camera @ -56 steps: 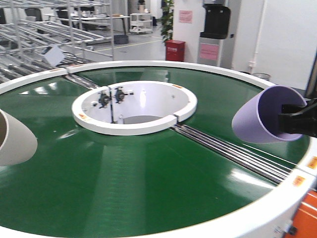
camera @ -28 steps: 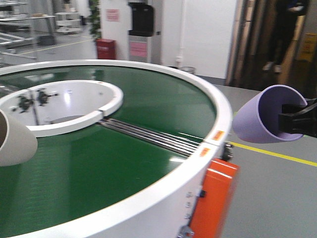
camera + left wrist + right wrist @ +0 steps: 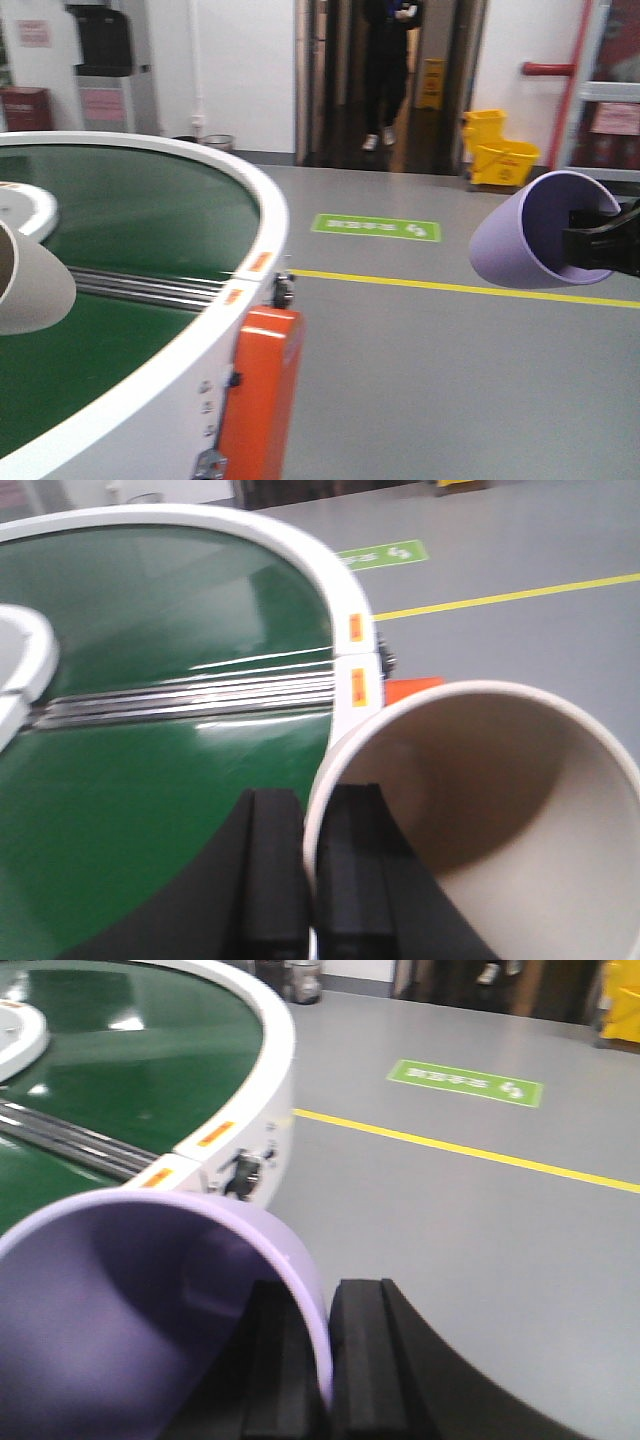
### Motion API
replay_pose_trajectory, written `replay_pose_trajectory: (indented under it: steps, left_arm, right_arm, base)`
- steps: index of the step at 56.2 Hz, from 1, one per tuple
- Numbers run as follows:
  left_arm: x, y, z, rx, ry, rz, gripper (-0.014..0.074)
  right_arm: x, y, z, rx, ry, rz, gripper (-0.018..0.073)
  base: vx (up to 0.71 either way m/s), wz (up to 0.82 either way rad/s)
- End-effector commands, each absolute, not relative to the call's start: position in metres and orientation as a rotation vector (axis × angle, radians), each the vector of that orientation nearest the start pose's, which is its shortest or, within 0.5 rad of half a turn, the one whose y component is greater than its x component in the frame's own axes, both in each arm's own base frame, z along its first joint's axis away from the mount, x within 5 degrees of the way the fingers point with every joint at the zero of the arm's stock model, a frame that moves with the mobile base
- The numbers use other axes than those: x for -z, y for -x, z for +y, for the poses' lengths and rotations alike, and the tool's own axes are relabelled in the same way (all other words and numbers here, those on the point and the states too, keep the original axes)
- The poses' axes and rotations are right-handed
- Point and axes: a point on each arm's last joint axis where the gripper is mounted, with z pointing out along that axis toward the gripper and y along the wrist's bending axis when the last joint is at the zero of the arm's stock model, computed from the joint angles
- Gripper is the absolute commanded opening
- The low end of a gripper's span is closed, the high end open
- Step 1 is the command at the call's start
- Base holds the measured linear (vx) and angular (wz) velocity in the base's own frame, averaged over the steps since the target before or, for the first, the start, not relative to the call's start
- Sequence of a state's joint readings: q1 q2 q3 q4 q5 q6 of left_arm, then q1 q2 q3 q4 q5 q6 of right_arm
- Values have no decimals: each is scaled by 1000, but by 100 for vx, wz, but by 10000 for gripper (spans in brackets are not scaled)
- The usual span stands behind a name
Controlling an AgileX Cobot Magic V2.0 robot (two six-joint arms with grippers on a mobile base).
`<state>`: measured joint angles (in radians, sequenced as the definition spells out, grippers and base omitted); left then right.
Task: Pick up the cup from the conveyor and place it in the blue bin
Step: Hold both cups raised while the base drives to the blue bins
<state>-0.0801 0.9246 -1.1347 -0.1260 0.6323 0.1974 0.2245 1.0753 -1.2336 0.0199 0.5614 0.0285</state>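
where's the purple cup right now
In the front view the purple cup is at the right edge, held by its rim in the right gripper, over the grey floor beyond the conveyor.

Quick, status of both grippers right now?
Left gripper: shut on the beige cup at its rim.
Right gripper: shut on the purple cup at its rim.

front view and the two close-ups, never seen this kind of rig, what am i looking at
This is a two-armed robot on a wheeled base. The wide picture looks forward from the robot; the other two come from cameras on its wrists. The green ring with the white rim is the conveyor; no item shows on the visible part of its belt. Each arm ends in a black two-finger clamp. The left gripper pinches the rim of a cream cup; the right gripper pinches a purple cup. The blue bin is in none of the views.
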Motion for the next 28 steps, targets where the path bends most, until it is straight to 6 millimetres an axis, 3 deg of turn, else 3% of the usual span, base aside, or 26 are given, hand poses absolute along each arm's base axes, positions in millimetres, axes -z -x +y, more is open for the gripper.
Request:
replay_pose_trajectory:
  steps: [1, 28]
  left_arm:
    - [-455, -175, -21, 70, -190, 1767, -6]
    - [-455, -175, -21, 70, -190, 1767, -6]
  right_arm:
    - [-466, -212, 49, -202, 162, 1740, -9]
    - [-466, -212, 49, -202, 162, 1740, -9]
  base:
    - [3, -58]
    - [11, -55]
